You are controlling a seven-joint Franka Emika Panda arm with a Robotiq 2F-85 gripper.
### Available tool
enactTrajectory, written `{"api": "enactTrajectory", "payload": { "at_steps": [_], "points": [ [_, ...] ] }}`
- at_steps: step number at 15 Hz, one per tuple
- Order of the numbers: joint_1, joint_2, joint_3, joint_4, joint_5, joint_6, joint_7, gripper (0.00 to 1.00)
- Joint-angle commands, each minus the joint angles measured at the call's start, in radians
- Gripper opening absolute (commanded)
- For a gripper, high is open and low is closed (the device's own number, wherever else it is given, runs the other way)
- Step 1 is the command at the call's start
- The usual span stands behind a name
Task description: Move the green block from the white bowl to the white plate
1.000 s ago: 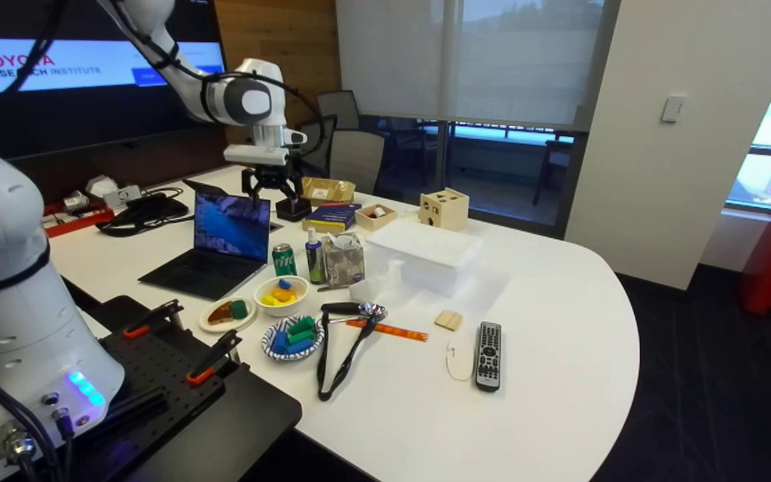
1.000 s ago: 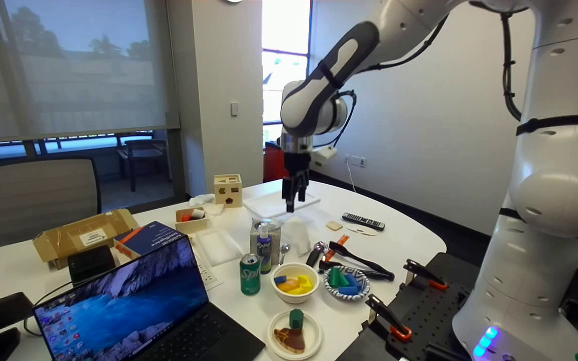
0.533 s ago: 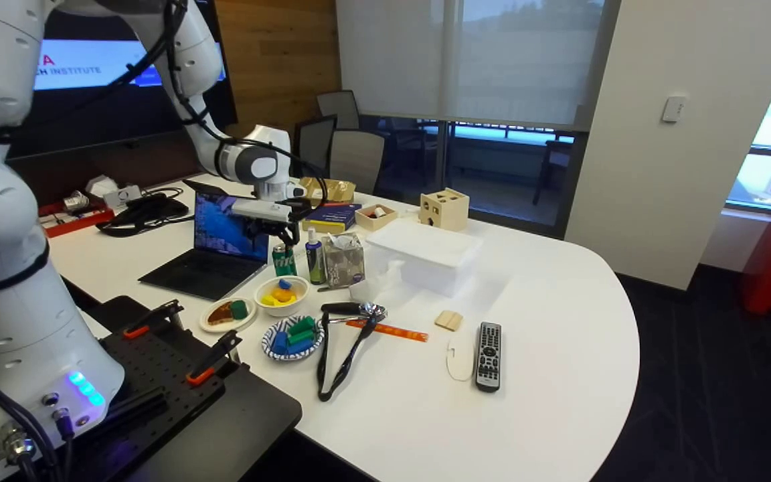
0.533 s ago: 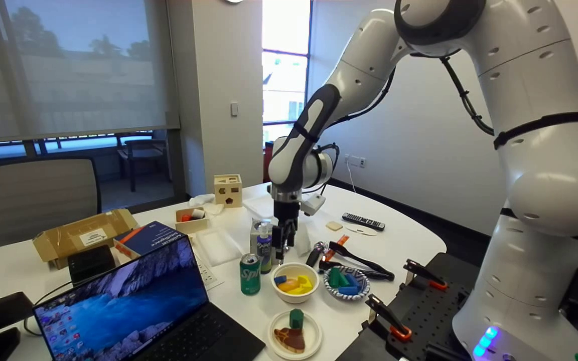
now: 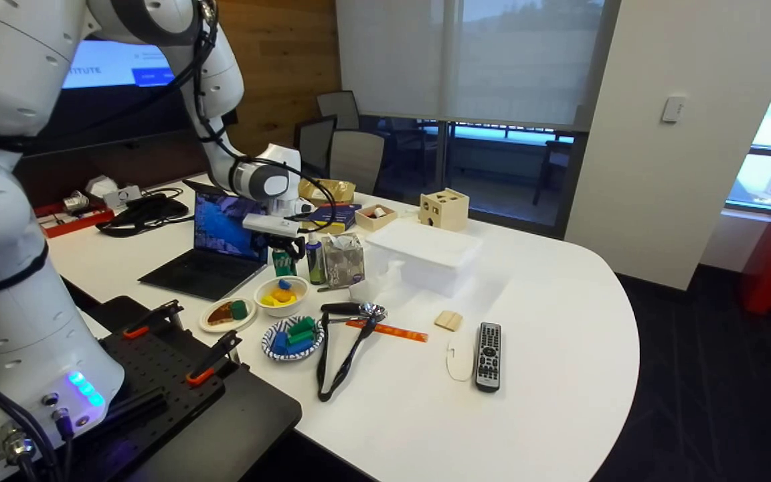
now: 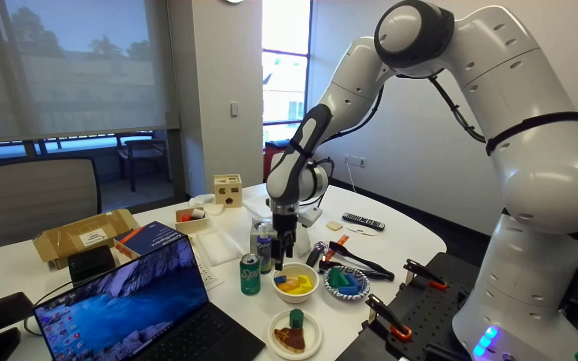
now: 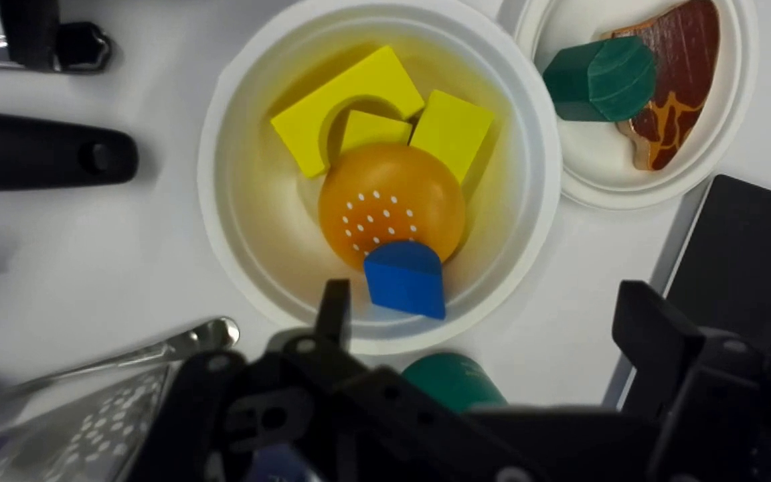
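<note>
A dark green block (image 7: 613,80) stands on the white plate (image 7: 589,150) beside a brown steak-shaped piece; it also shows in both exterior views (image 6: 296,319) (image 5: 238,309). The white bowl (image 7: 258,201) is next to the plate. It holds yellow blocks (image 7: 451,130), an orange bun-like piece (image 7: 392,194) and a blue block (image 7: 407,281); no green block shows in it. My gripper (image 7: 484,298) is open with its jaws wide apart and nothing between them. It hangs above the far edge of the bowl, near the green can, in both exterior views (image 6: 283,258) (image 5: 278,253).
A green can (image 6: 250,275) and a spray bottle (image 6: 264,250) stand close to the bowl. A laptop (image 6: 133,296) is on the can's side. A patterned dish (image 6: 349,297) with green and blue blocks and black-handled tongs (image 6: 364,259) lie on the opposite side.
The arm has come down and moved toward the white bowl, fast at first and then only a little. The block, bowl and plate have not moved.
</note>
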Motion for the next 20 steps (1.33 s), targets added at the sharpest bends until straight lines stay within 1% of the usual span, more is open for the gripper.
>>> {"api": "enactTrajectory", "payload": {
  "at_steps": [1, 7, 8, 9, 10, 12, 13, 14, 15, 16, 17, 19, 20],
  "points": [
    [-0.033, 0.085, 0.023, 0.079, -0.039, 0.003, -0.035, 1.0],
    [-0.065, 0.173, 0.038, 0.15, -0.079, -0.01, -0.073, 1.0],
    [-0.069, 0.186, 0.043, 0.162, -0.085, -0.012, -0.08, 0.98],
    [-0.074, 0.199, 0.047, 0.172, -0.091, -0.013, -0.09, 0.78],
    [-0.08, 0.212, 0.056, 0.182, -0.092, -0.014, -0.1, 0.79],
    [-0.087, 0.231, 0.067, 0.195, -0.095, -0.015, -0.115, 0.75],
    [-0.089, 0.238, 0.071, 0.198, -0.096, -0.012, -0.123, 0.61],
    [-0.094, 0.242, 0.078, 0.198, -0.094, -0.011, -0.125, 0.5],
    [-0.094, 0.244, 0.079, 0.199, -0.095, -0.01, -0.124, 0.46],
    [-0.095, 0.244, 0.082, 0.197, -0.096, -0.01, -0.122, 0.38],
    [-0.096, 0.244, 0.084, 0.195, -0.095, -0.008, -0.122, 0.29],
    [-0.1, 0.24, 0.085, 0.19, -0.095, -0.005, -0.121, 0.16],
    [-0.103, 0.235, 0.087, 0.186, -0.094, -0.004, -0.122, 0.16]
  ]
}}
